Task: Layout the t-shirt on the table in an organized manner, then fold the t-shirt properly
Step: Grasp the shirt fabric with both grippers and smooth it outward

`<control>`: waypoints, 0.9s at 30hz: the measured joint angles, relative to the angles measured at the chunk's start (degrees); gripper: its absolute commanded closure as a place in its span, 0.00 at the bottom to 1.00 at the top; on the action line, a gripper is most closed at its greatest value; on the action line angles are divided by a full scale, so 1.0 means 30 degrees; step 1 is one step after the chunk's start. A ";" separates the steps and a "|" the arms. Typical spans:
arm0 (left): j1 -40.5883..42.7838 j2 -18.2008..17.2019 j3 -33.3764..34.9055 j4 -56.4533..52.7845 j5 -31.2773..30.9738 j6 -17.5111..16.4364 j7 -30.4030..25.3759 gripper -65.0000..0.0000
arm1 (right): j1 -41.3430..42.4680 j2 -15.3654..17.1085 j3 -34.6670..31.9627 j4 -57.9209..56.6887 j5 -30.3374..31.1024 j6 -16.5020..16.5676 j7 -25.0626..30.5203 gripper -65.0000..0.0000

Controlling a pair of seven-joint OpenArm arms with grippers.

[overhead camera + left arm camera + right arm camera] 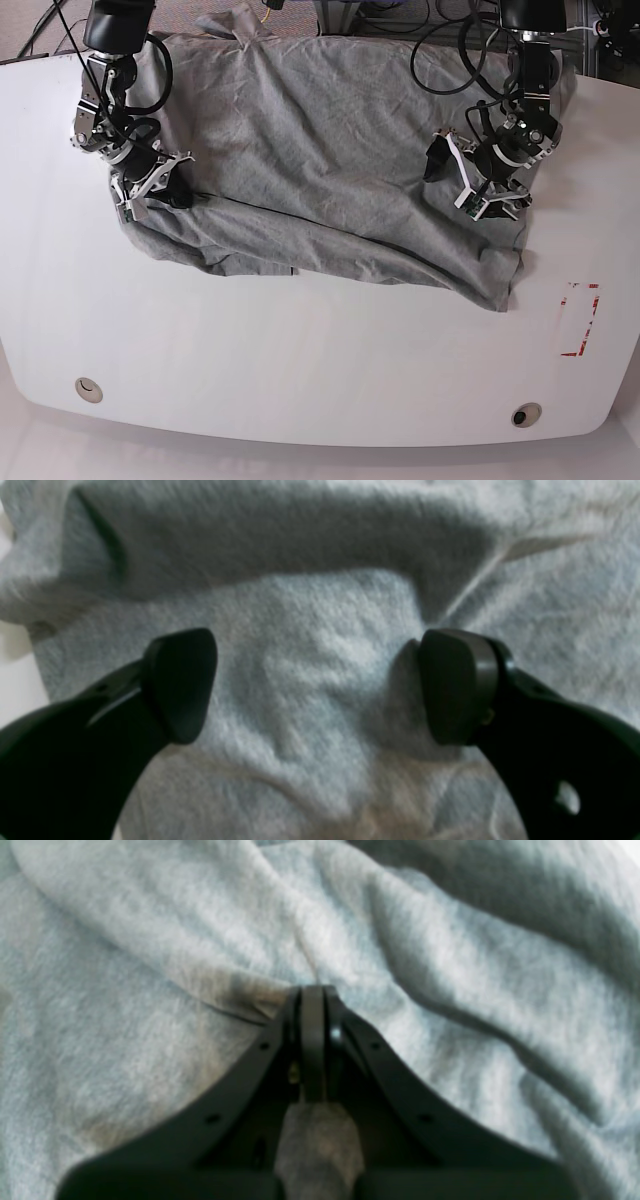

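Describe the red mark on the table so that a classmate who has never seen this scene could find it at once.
Start from the big white table with the grey t-shirt spread across its far half. Follow the shirt's near hem to its corner on the base view's right, then look just beyond it toward the table edge. The red mark is a thin rectangular outline, the only coloured marking on the bare white surface.

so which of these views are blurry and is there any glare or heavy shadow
Left wrist view: soft focus, the open left gripper throws no heavy shadow over the t-shirt. Right wrist view: blurriest, folds smeared, the right gripper shut on a pinch of cloth. Base view: sharp, even light, the table shows only a mild sheen, and the red outline mark is crisp.
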 measured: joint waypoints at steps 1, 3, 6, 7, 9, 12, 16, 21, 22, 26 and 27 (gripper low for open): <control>0.0007 0.0015 -0.0066 0.0015 0.0000 -0.0007 0.0022 0.06 | 0.0015 0.0007 -0.0007 0.0015 0.0015 0.0000 -0.0015 0.99; -0.0007 0.0066 -0.0306 0.0022 0.0015 -0.0073 0.0051 0.06 | 0.0007 0.0007 -0.0015 0.0364 0.0124 -0.0015 -0.0306 0.96; -0.0160 0.0058 -0.0408 0.0007 0.0073 -0.0073 0.0051 0.06 | 0.0066 -0.0022 -0.0051 0.1494 -0.0306 -0.0080 -0.1559 0.83; -0.0255 0.0058 -0.0423 0.0000 0.0073 -0.0073 0.0124 0.06 | 0.0138 -0.0044 -0.0087 0.1909 -0.0393 -0.0080 -0.2229 0.77; -0.0554 0.0058 -0.0423 -0.0066 0.0131 -0.0080 0.0408 0.06 | 0.0452 -0.0124 -0.0080 0.2929 -0.0794 -0.0015 -0.4197 0.68; -0.0918 0.0066 -0.0415 -0.0080 0.0146 -0.0066 0.0364 0.06 | 0.1129 -0.0321 0.0561 0.4262 -0.1166 -0.0066 -0.5719 0.48; -0.0954 0.0058 -0.0423 -0.0066 0.0146 -0.0066 0.0189 0.06 | 0.2674 -0.0277 0.1727 0.5391 -0.1268 -0.0248 -0.6521 0.29; -0.0809 0.0102 -0.0415 -0.0102 0.0146 -0.0080 0.0335 0.06 | 0.5238 -0.0284 0.1545 0.4022 -0.1552 -0.0328 -0.6557 0.15; -0.0809 0.0117 -0.0415 -0.0102 0.0124 -0.0087 0.0321 0.06 | 0.5763 -0.0328 0.1443 0.3235 -0.1698 -0.0153 -0.6375 0.15; -0.0852 0.0051 -0.0444 -0.0102 0.0138 -0.0051 0.0321 0.06 | 0.7475 -0.0481 0.0663 0.0386 -0.3432 -0.0226 -0.6375 0.15; -0.0860 0.0044 -0.0452 -0.0102 0.0146 -0.0022 0.0335 0.06 | 0.7839 -0.0481 0.0452 -0.0525 -0.3774 -0.0321 -0.6186 0.15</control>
